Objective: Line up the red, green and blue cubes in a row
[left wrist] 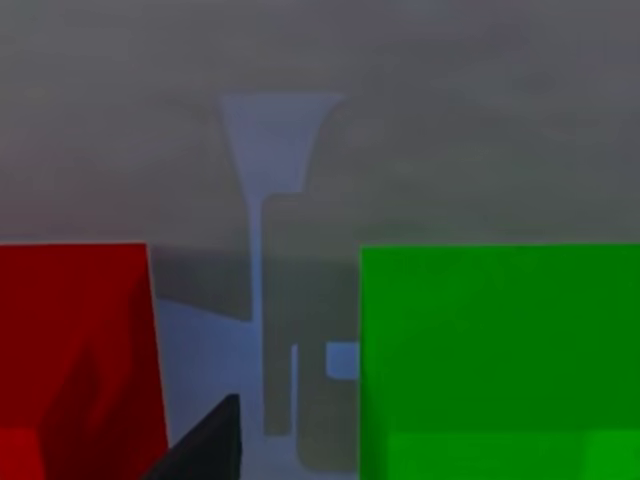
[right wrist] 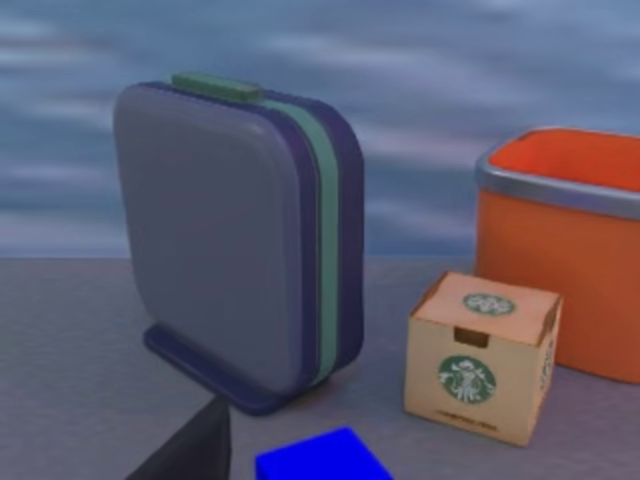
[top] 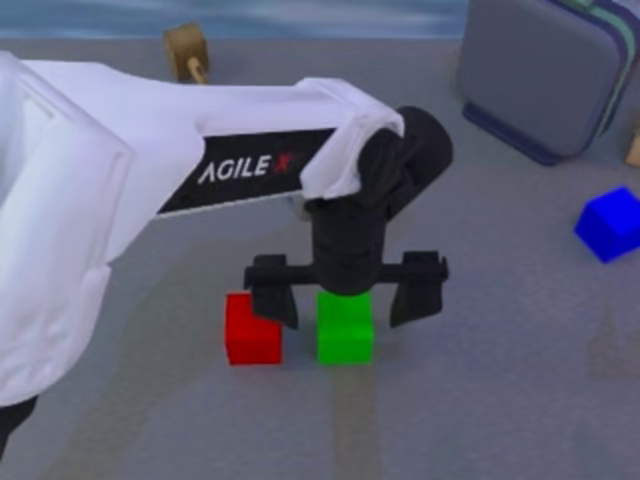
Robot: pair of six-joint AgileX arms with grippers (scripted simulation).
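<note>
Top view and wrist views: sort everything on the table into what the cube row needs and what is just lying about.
For the row:
- red cube
- green cube, under the open left hand
- blue cube, off at the right

Lying about:
- grey-blue case
- orange bin
- printed carton
- small tan wooden thing at the far edge

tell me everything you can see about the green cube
The green cube is a plain, bright green, solid-looking block with flat faces and no markings. It sits flat on the grey table, just right of the red cube, with a narrow gap between them. The left pincer hangs open directly over it, one finger down in that gap; nothing visibly grips it.
</note>
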